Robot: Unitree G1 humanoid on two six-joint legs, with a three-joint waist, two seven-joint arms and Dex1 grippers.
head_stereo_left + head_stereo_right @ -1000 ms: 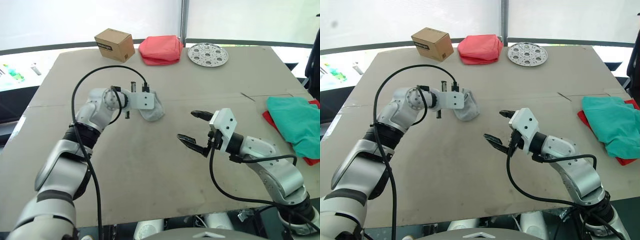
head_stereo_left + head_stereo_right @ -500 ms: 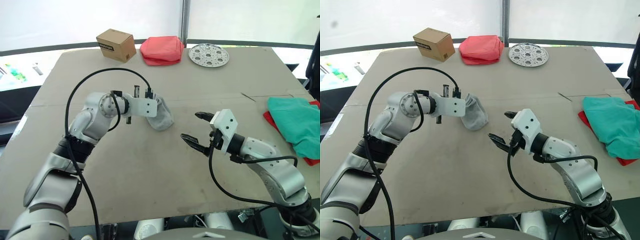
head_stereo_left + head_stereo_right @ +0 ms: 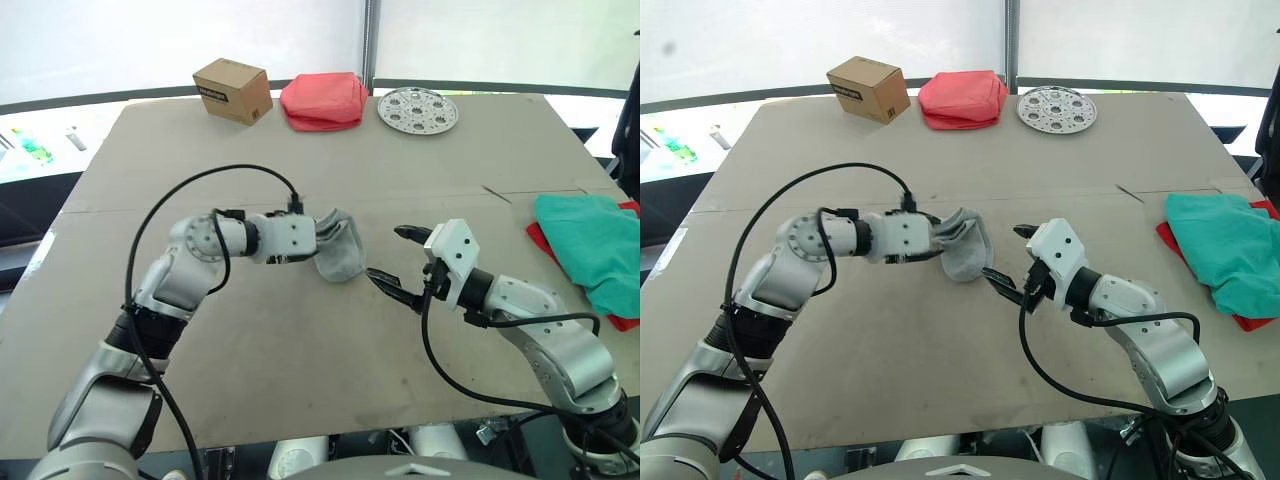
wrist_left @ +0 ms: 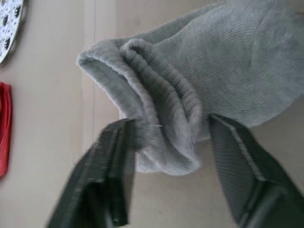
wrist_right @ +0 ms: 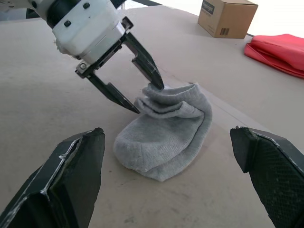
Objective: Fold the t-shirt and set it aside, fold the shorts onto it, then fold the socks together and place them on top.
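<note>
Socks (image 3: 340, 250): light grey ribbed knit, bunched into one lump near the middle of the bench (image 3: 300, 350). Cuffs point toward the left gripper (image 5: 137, 92), toe end bulges toward the right gripper (image 3: 398, 265); long axis runs mostly toward the bench's near edge. Cuff openings are stacked and rolled, ribbing is clear in the left wrist view.

Left gripper: fingers (image 4: 111, 175) spread either side of the cuff ends, one fingertip touching the cuff fabric, no pinch visible.
Right gripper: jaws wide apart, holding nothing, just beside the toe end.

T-shirt (image 3: 540, 240): red, just an edge showing at the bench's right edge, under the shorts (image 3: 590, 245), teal-green and folded on top.

Far edge of the bench: cardboard box (image 3: 233, 90) with a dark printed label, text unreadable; salmon-pink folded cloth (image 3: 322, 100); round perforated metal plate (image 3: 420, 108).
</note>
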